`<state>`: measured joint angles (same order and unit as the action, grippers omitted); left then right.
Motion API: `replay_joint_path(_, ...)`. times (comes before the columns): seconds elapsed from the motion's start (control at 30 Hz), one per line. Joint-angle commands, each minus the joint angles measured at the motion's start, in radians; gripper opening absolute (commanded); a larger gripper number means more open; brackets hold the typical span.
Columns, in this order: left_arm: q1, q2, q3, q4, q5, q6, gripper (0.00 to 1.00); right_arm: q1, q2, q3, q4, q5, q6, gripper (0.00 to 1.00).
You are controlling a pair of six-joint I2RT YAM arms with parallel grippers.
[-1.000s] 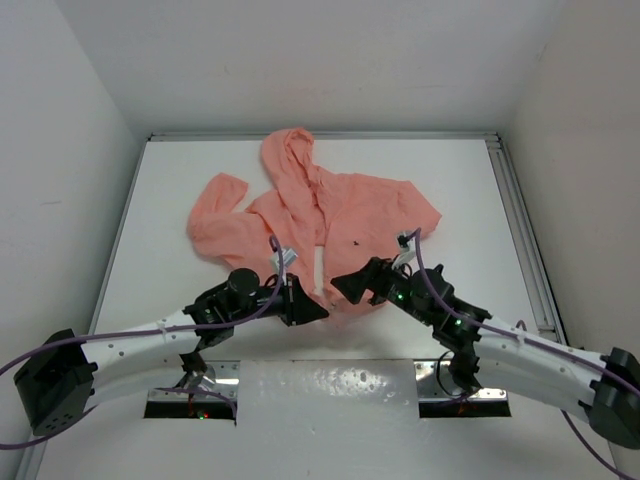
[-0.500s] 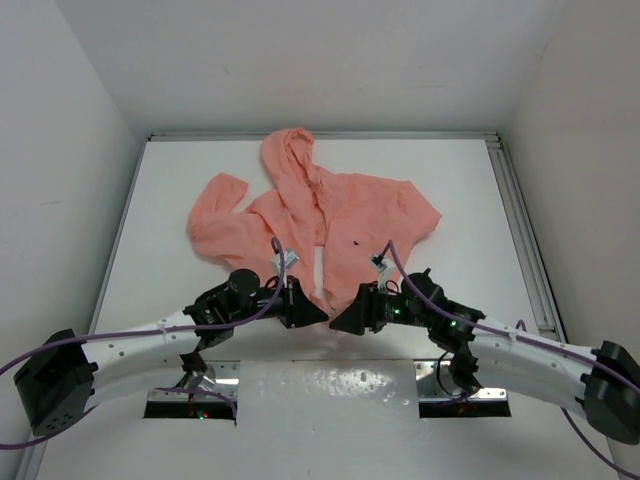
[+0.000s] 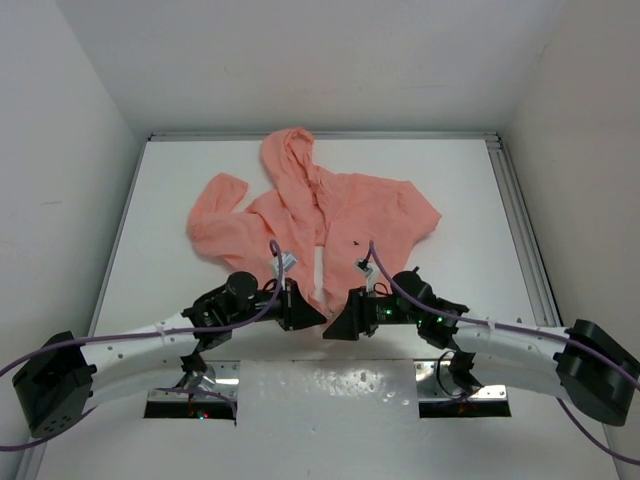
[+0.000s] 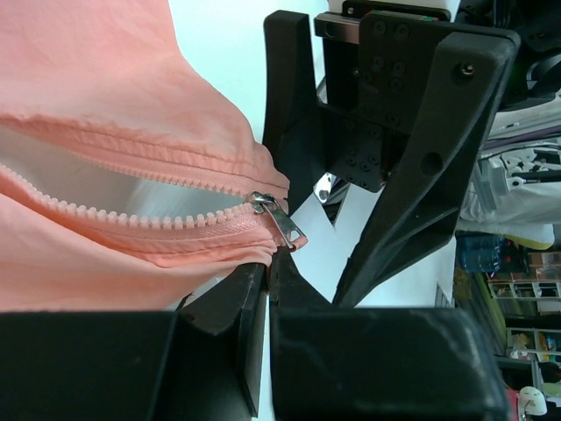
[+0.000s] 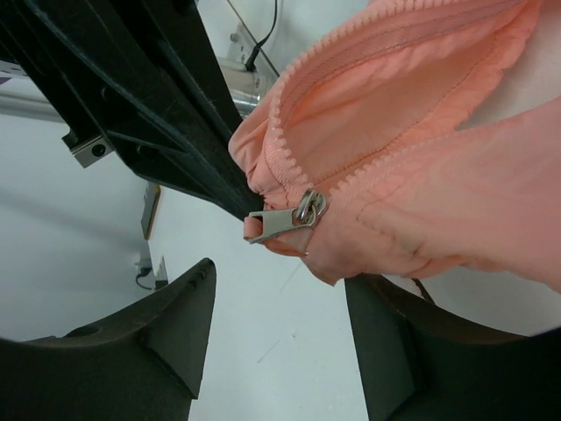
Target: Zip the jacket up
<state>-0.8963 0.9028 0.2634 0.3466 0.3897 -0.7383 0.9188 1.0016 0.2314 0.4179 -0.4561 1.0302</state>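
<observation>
The salmon-pink thin fabric hooded jacket (image 3: 350, 205) is seemingly pinched by clenched left fingers (image 4: 223, 303); its silver metal zipper pull (image 5: 280, 224), between released right fingers (image 5: 166, 333), must be gripped next.

Bright even light; soft shadows; glare on shiny plate (image 3: 330, 385); wrist views: jacket (image 4: 105, 79) sharp, fingers (image 4: 131, 368) blurred.

The left arm (image 3: 130, 348) and right arm (image 3: 510, 345) are white tubes joined by bulky black housings (image 3: 50, 390), the biggest round ones at eight and four o'clock. A thin purple cable (image 3: 273, 248) trails along each, and green lights (image 3: 437, 321) dot the right one. The right gripper (image 3: 333, 330) is matt black, angular plastic studded with small screws (image 4: 379, 27).
</observation>
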Motion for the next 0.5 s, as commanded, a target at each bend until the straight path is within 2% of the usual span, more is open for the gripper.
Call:
replay_joint_path(0.0, -0.003, -0.019, 0.002, 0.048, 0.018, -0.001, 0.00, 0.003, 0.032, 0.011, 0.101, -0.030, 0.004, 0.60)
replay_joint_path(0.23, -0.003, -0.024, 0.002, 0.051, 0.028, 0.001, 0.00, 0.005, 0.077, 0.011, 0.127, -0.012, -0.007, 0.61)
replay_joint_path(0.3, -0.003, -0.031, -0.006, 0.051, 0.026, 0.002, 0.00, 0.003, 0.091, 0.009, 0.153, -0.018, -0.004, 0.50)
replay_joint_path(0.33, -0.003, -0.031, -0.009, 0.049, 0.023, 0.002, 0.00, 0.006, 0.094, 0.006, 0.160, -0.018, 0.005, 0.38)
replay_joint_path(0.4, -0.003, -0.033, -0.004, 0.043, 0.024, 0.004, 0.00, 0.008, 0.091, -0.001, 0.168, -0.009, 0.011, 0.26)
replay_joint_path(0.43, -0.003, -0.035, -0.003, 0.039, 0.026, 0.007, 0.00, 0.006, 0.089, -0.003, 0.167, -0.007, 0.013, 0.13)
replay_joint_path(0.47, -0.003, -0.036, -0.003, 0.034, 0.025, 0.011, 0.00, 0.008, 0.083, -0.003, 0.159, -0.007, 0.013, 0.07)
